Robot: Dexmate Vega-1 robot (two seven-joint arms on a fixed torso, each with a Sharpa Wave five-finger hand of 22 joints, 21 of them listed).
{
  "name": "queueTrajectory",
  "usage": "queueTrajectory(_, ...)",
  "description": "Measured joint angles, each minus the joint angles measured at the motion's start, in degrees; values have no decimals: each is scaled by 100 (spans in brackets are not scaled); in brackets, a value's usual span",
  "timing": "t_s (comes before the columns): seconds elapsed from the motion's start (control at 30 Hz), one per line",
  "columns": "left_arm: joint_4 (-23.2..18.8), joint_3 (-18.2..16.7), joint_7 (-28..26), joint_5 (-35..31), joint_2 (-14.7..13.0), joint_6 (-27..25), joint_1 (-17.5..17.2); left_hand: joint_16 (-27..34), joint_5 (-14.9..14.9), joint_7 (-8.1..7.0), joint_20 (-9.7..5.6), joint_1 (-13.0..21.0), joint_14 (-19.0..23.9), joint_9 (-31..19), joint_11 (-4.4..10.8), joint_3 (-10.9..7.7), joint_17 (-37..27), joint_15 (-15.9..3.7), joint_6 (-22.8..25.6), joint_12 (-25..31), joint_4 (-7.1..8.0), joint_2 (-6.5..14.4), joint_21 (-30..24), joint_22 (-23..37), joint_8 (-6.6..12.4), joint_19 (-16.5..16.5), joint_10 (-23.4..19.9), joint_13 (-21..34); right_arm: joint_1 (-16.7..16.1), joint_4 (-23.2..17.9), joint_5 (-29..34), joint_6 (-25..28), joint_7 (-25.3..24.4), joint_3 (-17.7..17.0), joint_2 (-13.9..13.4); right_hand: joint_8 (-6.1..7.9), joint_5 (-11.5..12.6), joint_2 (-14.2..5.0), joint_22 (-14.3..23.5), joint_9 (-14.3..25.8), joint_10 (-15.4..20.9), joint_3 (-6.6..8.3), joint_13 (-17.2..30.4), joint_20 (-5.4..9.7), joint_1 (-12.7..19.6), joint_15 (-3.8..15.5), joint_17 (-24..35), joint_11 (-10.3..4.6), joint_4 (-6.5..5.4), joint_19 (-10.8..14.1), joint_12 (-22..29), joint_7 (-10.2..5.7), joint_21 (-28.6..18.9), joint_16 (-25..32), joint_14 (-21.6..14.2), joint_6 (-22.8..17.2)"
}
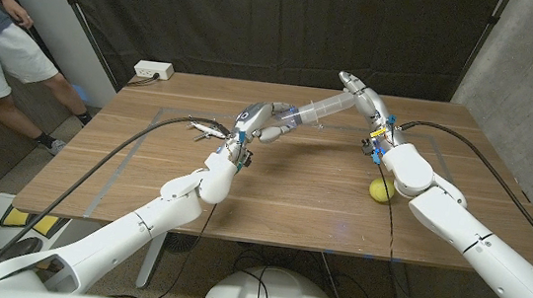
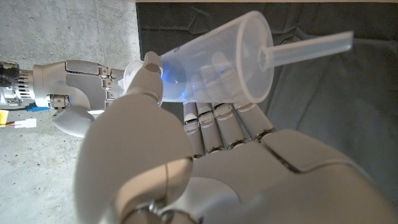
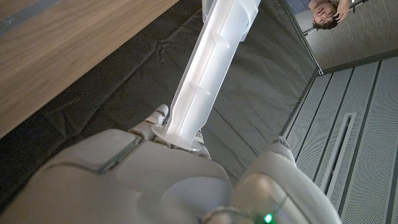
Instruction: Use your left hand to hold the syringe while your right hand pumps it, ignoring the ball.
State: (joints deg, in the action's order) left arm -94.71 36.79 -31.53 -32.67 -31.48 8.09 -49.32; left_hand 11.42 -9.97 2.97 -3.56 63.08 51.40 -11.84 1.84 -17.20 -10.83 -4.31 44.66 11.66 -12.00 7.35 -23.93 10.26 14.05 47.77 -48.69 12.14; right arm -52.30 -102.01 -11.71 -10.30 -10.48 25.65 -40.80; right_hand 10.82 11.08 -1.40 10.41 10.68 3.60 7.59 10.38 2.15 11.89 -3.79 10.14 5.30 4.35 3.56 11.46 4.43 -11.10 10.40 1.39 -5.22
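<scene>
A clear plastic syringe [image 1: 312, 109] is held above the wooden table [image 1: 291, 201], slanting up from my left hand [image 1: 257, 123] to my right hand [image 1: 363, 98]. My left hand grips the barrel [image 2: 211, 62], its fingers [image 2: 217, 118] curled beneath, and the thin nozzle [image 2: 311, 48] sticks out past them. My right hand [image 3: 155, 180] holds the end of the ribbed white plunger [image 3: 211, 68], whose flange [image 3: 180, 134] sits against its fingers. From the left wrist, my right hand [image 2: 74, 93] appears beyond the barrel. A yellow ball [image 1: 379, 190] lies on the table beside my right forearm.
A white power strip [image 1: 153, 71] lies at the table's far left corner. A person [image 1: 0, 42] stands off the table's far left side. Black curtains hang behind the table. Cables run along both arms over the tabletop.
</scene>
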Motion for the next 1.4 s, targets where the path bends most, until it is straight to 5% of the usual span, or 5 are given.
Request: queueTrajectory(1.4,-151,123,31,-164,116,-216,103,3,21,20,0,0,10,-8,-6,-47,1,10,100,-43,-48,0,0,0,-46,0,-40,-1,-103,-63,-53,-42,95,88,43,0,0,0,0,0,94,-16,0,-1,0,1,0,11,16,0,22,18,0,0,1,-19)
